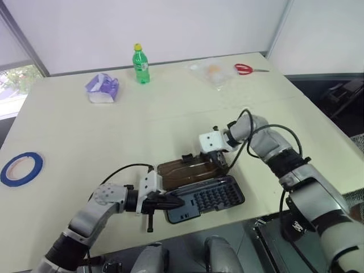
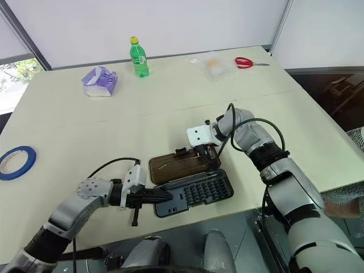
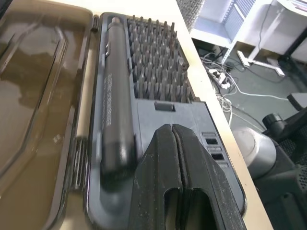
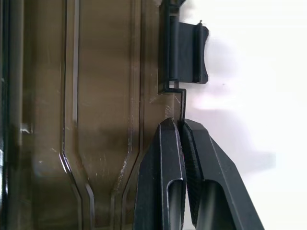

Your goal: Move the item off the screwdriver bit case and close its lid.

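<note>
- Lid (image 4: 96, 120): thin, stiff, light plastic, likely slick; best taken at its free long edge beside the latch (image 4: 189, 50).
- Screwdriver bit case (image 2: 196, 193): flat, dark grey, rows of bits; lies open at the counter (image 1: 170, 114) near edge, smoky-brown lid flat on the case's far side.
- Right gripper (image 4: 182, 125): jaws clenched on the lid's edge.
- Left gripper (image 3: 173, 132): jaws clenched, empty, over the case's end.

Lid (image 4: 81, 120) cut off at 3 edges of the right wrist view, its black latch (image 4: 189, 52) fully in frame. Case tray (image 3: 158, 110) partly covered by the left gripper (image 3: 175, 143) in the left wrist view. Contents of the clear bag (image 1: 213, 71) at the far table edge too small to tell.
</note>
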Robot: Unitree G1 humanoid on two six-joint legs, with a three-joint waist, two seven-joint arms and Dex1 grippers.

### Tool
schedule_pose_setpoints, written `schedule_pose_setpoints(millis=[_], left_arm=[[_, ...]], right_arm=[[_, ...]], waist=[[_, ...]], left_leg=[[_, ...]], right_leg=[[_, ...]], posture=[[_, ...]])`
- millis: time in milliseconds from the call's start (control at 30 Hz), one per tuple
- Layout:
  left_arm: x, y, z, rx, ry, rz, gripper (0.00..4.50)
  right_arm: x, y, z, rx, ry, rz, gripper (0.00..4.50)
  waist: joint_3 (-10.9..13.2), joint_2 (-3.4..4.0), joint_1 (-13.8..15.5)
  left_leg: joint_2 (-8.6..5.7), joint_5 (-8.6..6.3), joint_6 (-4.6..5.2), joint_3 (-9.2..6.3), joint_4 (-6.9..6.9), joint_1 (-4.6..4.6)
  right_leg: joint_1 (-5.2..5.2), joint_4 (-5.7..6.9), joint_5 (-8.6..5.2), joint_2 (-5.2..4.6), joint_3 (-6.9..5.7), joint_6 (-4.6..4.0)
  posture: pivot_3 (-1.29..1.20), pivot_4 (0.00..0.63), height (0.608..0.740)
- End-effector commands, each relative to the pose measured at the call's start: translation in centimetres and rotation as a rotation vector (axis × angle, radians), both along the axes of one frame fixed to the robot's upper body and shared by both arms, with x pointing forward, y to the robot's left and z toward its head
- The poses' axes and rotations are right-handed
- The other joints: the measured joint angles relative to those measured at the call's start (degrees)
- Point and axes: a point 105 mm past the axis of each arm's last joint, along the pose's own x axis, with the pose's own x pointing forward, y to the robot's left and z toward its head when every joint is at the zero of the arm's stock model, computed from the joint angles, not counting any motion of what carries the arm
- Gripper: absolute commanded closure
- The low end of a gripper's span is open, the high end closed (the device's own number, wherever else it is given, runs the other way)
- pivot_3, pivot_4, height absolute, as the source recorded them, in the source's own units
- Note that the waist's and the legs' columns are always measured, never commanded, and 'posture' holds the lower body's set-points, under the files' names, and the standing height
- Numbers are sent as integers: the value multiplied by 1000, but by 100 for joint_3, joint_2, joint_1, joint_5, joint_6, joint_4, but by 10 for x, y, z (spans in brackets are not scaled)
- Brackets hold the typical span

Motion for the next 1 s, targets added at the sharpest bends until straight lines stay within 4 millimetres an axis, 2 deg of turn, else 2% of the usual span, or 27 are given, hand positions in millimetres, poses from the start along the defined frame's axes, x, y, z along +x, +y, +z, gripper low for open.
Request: schedule_pose_setpoints(millis=[33, 200, 300, 567, 700, 933, 1000], left_arm=[[0, 13, 5, 15, 42, 41, 4500], [2, 29, 27, -9, 73, 76, 4500], [7, 37, 40, -33, 82, 112, 4500], [32, 58, 82, -143, 59, 243, 4500], [52, 71, 104, -215, 26, 341, 4500], [94, 90, 111, -286, -29, 541, 4500], [101, 90, 105, -261, -33, 561, 4500]], right_arm=[[5, 5, 28, 61, -179, -34, 4477], [-5, 8, 50, 110, -346, -50, 4477], [-11, 8, 55, 130, -376, -77, 4477], [-21, 11, 71, 178, -439, -125, 4477], [-24, 12, 75, 186, -463, -133, 4477], [-27, 15, 75, 194, -464, -139, 4477], [-27, 15, 75, 196, -464, -140, 4477]], waist=[[5, 5, 7], [11, 9, 27], [20, 15, 37], [37, 14, 33], [40, 12, 34], [41, 10, 43], [46, 2, 41]], left_leg=[[0, 3, -5, 1, 0, -10], [0, 18, -32, -1, 10, -87], [-2, 18, -32, -1, 10, -105], [-2, 18, -31, 1, 8, -106], [-2, 18, -32, -1, 7, -108], [-4, 18, -32, 0, 6, -109], [-5, 18, -33, 0, 8, -111]], right_leg=[[-12, 2, 0, 0, 2, 0], [-88, 15, 1, 0, 1, 0], [-103, 13, 1, -1, 2, 0], [-102, 6, 1, -1, 1, 0], [-103, 4, 1, -1, 0, 0], [-103, 0, 1, -1, -1, 0], [-103, 0, 1, -2, -2, 1]], posture=[[0, 150, 740], [0, 150, 740], [0, 150, 740], [0, 150, 740], [0, 150, 740], [0, 150, 740], [0, 150, 740]])
